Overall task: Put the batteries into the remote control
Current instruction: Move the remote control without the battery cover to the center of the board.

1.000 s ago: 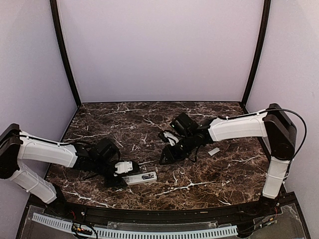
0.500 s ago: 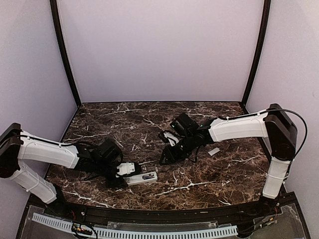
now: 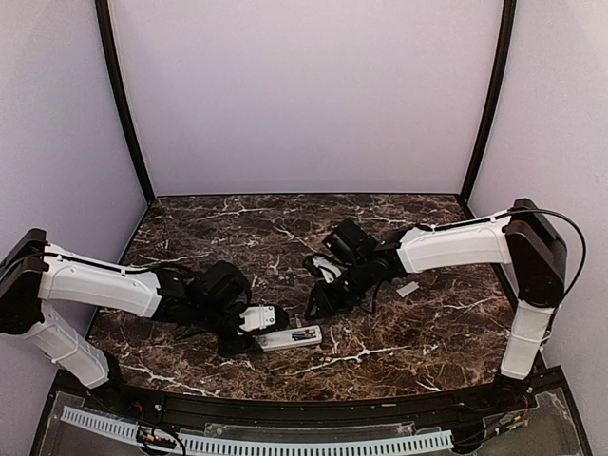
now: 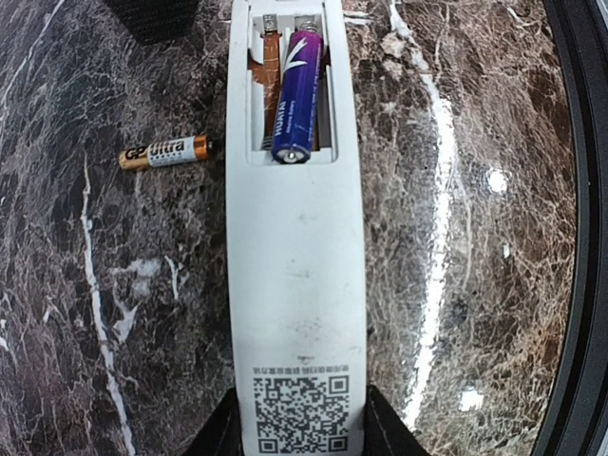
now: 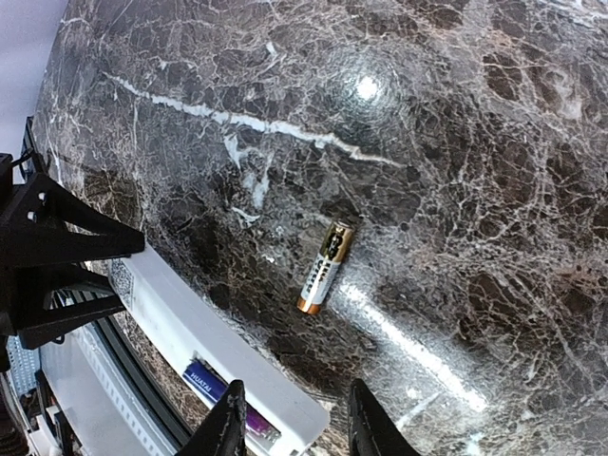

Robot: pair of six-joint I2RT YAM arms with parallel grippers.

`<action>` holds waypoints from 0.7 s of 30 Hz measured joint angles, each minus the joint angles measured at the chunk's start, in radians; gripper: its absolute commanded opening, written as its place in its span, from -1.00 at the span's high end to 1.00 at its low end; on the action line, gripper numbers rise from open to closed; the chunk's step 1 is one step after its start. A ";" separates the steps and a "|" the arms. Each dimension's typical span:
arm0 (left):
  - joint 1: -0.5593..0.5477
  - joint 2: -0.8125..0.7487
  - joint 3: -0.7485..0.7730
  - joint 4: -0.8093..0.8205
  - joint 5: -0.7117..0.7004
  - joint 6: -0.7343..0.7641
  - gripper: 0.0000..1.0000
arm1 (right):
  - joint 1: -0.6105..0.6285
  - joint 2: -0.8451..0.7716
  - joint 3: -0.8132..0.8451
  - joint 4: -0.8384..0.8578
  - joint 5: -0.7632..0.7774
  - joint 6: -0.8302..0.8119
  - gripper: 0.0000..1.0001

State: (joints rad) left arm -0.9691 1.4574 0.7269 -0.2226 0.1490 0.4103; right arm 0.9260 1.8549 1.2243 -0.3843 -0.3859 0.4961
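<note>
The white remote control (image 4: 294, 237) is held back up above the marble, its battery recess open. One blue-purple battery (image 4: 293, 95) sits in the recess, and the slot beside it shows bare contacts. A second battery (image 4: 163, 153), black and gold, lies loose on the table just left of the remote. My left gripper (image 4: 302, 442) is shut on the remote's QR-code end. In the top view it (image 3: 268, 332) holds the remote (image 3: 293, 336) near the front edge. My right gripper (image 5: 294, 427) is open and empty, hovering over the loose battery (image 5: 325, 267) and the remote (image 5: 209, 351).
A small white piece (image 3: 408, 288) lies on the marble table (image 3: 285, 237) right of the right gripper. The table's dark front rim (image 4: 584, 190) runs close along the remote. Purple walls enclose the back and sides.
My left arm has carried the remote to the right, toward the right gripper. The right gripper has stayed nearly in place.
</note>
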 measured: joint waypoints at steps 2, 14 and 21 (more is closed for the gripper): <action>-0.011 0.024 0.013 0.002 0.003 -0.003 1.00 | 0.000 -0.006 -0.002 -0.008 0.007 0.003 0.33; -0.085 0.165 0.100 -0.011 -0.034 -0.004 0.57 | 0.001 -0.092 -0.071 -0.027 0.042 0.026 0.35; -0.097 0.220 0.175 -0.092 -0.051 -0.042 -0.10 | 0.001 -0.115 -0.122 -0.033 0.050 0.042 0.35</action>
State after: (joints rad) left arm -1.0664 1.6772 0.9024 -0.3145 0.0975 0.3679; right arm 0.9272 1.7397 1.1027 -0.4171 -0.3355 0.5377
